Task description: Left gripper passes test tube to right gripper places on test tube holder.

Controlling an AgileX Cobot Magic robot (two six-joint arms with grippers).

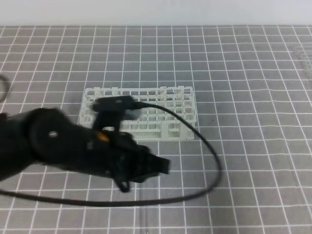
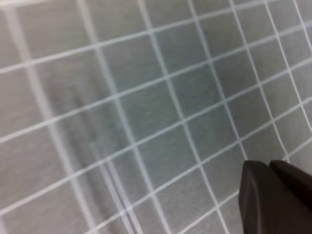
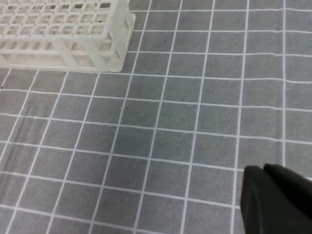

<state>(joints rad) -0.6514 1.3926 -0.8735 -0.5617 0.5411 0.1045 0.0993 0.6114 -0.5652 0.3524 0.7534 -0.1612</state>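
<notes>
The white lattice test tube holder (image 1: 141, 114) stands mid-table, and its right end (image 3: 73, 34) shows at the upper left of the right wrist view. My left gripper (image 1: 163, 165) reaches in from the left and hovers in front of the holder, blurred. Only its dark fingertips (image 2: 273, 195) show at the lower right of the left wrist view. The test tube (image 2: 114, 195) is a faint clear streak lying on the mat, left of those fingertips. My right gripper (image 3: 265, 170) shows only as dark fingertips at the lower right, well clear of the holder. It is out of the high view.
The grey mat with white grid lines (image 1: 253, 146) covers the table. The left arm's black cable (image 1: 209, 151) loops over the mat right of the gripper. A faint clear object (image 1: 304, 58) lies at the far right edge.
</notes>
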